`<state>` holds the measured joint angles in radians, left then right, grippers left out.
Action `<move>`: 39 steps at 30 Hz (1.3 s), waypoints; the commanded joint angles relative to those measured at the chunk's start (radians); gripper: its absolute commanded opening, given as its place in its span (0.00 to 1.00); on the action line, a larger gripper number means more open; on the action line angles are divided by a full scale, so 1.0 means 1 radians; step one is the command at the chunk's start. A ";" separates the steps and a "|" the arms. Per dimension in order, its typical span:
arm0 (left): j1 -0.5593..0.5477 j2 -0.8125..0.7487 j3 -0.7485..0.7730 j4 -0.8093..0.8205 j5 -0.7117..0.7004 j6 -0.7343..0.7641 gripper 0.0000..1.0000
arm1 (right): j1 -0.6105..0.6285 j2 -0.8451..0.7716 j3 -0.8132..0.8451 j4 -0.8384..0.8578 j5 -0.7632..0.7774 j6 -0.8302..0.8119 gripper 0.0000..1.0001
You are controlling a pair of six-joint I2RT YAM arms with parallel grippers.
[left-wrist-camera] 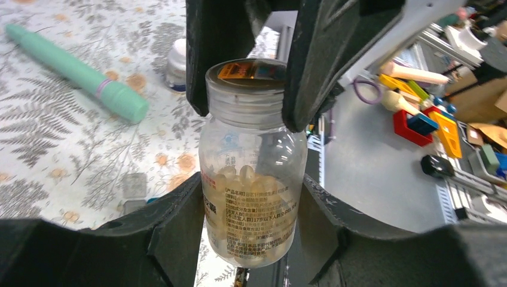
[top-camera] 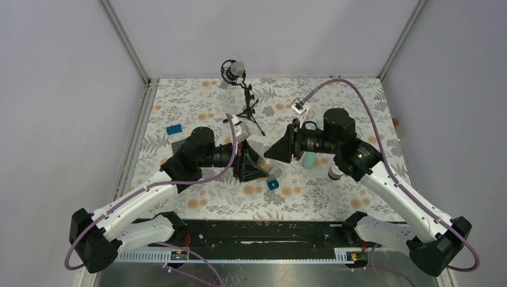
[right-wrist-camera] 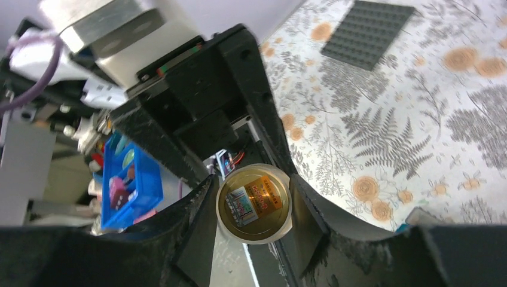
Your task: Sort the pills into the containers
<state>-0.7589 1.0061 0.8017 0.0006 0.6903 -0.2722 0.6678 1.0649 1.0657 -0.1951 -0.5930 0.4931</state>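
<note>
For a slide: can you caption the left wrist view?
Left jaws grip a clear pill bottle; right jaws flank its silver lid.

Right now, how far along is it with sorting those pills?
Nothing looks sorted yet. The pills I can see are inside the glass jar. The left claw holds the jar, and the right claw sits either side of its neck. Whether that one grips, I can't tell. What's left is getting the pills out and into the mint-green organizer and the little teal box, neither of them touched.
</note>
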 commanded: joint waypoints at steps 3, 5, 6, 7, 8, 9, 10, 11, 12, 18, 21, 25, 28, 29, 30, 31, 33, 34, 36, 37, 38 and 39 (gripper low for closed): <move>0.006 0.004 0.054 0.004 0.215 0.023 0.00 | -0.040 -0.104 -0.029 0.155 -0.328 -0.168 0.00; 0.007 0.005 0.057 0.004 0.256 0.027 0.00 | -0.043 -0.114 -0.030 0.167 -0.412 -0.199 0.00; 0.006 0.004 0.059 0.004 0.268 0.029 0.00 | -0.043 -0.121 -0.037 0.183 -0.452 -0.216 0.00; 0.005 0.002 0.060 0.004 0.280 0.032 0.00 | -0.043 -0.130 -0.047 0.227 -0.495 -0.226 0.00; 0.006 0.000 0.059 0.004 0.282 0.036 0.00 | -0.042 -0.140 -0.062 0.265 -0.530 -0.228 0.00; 0.006 -0.001 0.059 0.004 0.283 0.039 0.00 | -0.042 -0.150 -0.074 0.293 -0.540 -0.225 0.00; 0.006 -0.001 0.060 0.003 0.281 0.041 0.00 | -0.042 -0.157 -0.081 0.308 -0.531 -0.220 0.00; 0.004 -0.001 0.062 0.002 0.275 0.043 0.00 | -0.042 -0.159 -0.080 0.313 -0.508 -0.213 0.00; 0.004 -0.001 0.062 0.001 0.268 0.045 0.00 | -0.042 -0.155 -0.075 0.310 -0.489 -0.207 0.00; 0.006 0.007 0.082 -0.038 0.298 0.079 0.00 | -0.042 -0.136 -0.063 0.307 -0.481 -0.216 0.00; 0.004 0.000 0.087 -0.054 0.304 0.083 0.00 | -0.042 -0.140 -0.064 0.286 -0.529 -0.290 0.00; 0.005 -0.012 0.078 -0.053 0.269 0.080 0.00 | -0.042 -0.111 -0.027 0.219 -0.512 -0.326 0.05; 0.005 -0.018 0.078 -0.052 0.168 0.073 0.00 | -0.041 -0.096 -0.018 0.205 -0.364 -0.260 0.64; 0.005 -0.020 0.078 -0.055 0.113 0.074 0.00 | -0.041 -0.091 -0.018 0.203 -0.304 -0.228 0.71; 0.005 -0.019 0.081 -0.063 0.061 0.075 0.00 | -0.041 -0.084 -0.015 0.204 -0.245 -0.185 0.73; 0.006 -0.018 0.083 -0.067 0.010 0.076 0.00 | -0.040 -0.076 -0.014 0.206 -0.169 -0.127 0.74; 0.005 -0.010 0.088 -0.078 -0.079 0.082 0.00 | -0.032 -0.052 -0.015 0.214 -0.039 -0.011 0.75; 0.005 -0.006 0.091 -0.082 -0.113 0.084 0.00 | -0.026 -0.037 -0.014 0.211 0.012 0.030 0.76; 0.005 0.006 0.100 -0.095 -0.163 0.086 0.00 | -0.002 -0.019 -0.016 0.186 0.123 0.087 0.80; 0.004 0.012 0.106 -0.100 -0.179 0.087 0.00 | 0.012 -0.005 -0.010 0.153 0.197 0.104 0.81; 0.005 0.016 0.108 -0.103 -0.191 0.087 0.00 | 0.022 0.016 -0.002 0.123 0.244 0.125 0.82; 0.005 0.017 0.110 -0.103 -0.197 0.087 0.00 | 0.026 0.037 0.007 0.097 0.269 0.136 0.82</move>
<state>-0.7586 1.0149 0.8619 -0.1127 0.6262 -0.2024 0.6579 1.0451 1.0176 -0.0254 -0.5854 0.4839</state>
